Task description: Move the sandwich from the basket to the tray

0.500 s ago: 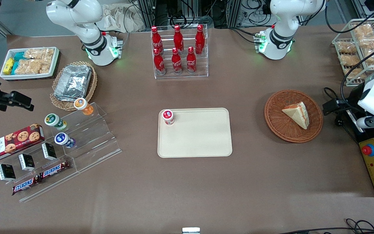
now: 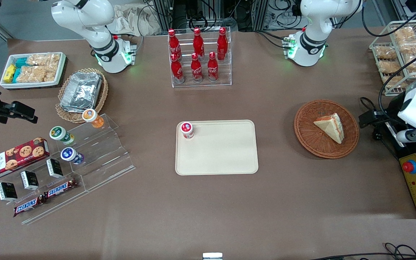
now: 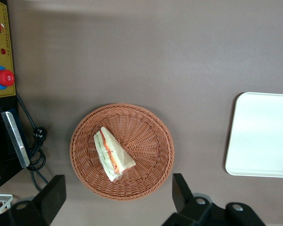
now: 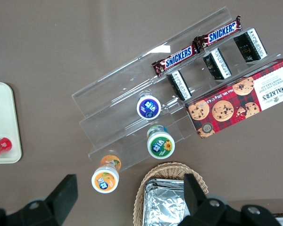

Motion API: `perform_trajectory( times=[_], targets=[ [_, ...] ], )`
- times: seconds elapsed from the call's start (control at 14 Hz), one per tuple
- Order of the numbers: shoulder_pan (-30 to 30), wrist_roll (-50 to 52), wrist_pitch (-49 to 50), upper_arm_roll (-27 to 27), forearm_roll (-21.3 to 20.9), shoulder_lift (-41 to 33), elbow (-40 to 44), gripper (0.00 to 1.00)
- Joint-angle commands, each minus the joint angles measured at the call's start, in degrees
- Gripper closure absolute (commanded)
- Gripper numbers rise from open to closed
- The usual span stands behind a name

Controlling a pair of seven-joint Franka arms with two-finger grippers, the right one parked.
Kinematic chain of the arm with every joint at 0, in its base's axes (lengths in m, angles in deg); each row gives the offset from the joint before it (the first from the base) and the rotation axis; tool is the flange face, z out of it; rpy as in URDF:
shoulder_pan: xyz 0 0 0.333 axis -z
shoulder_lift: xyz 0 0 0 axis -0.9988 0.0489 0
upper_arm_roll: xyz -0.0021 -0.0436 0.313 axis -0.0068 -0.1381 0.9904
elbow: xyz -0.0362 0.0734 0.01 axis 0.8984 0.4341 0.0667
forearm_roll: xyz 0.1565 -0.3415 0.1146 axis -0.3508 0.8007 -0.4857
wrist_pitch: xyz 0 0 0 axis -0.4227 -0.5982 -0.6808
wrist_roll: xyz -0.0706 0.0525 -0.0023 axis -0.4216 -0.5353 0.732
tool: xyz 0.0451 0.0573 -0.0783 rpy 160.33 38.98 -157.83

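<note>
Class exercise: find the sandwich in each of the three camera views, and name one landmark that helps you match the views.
Front view: the sandwich lies in the brown wicker basket, toward the working arm's end of the table.
Left wrist view: the sandwich lies in the basket, the open gripper hovering high over it.
Right wrist view: not in it.
Shared landmark: the cream tray.

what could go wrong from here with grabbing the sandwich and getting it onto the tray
1. The triangular white-bread sandwich lies tilted across the round reddish-brown wicker basket; the open gripper may close on a corner and lose it.
2. The soft wedge could get squashed, or the light basket could shift on contact.
3. A small red-lidded cup stands in one corner of the cream rectangular tray; a careless drop-off might knock it over.
</note>
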Motion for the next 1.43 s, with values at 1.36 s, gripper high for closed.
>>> perform_trajectory(
  times=[1.36],
  targets=[
    [-0.3,2.6,-2.9,0.7,0.4,-7.8,-14.0,0.0]
  ],
)
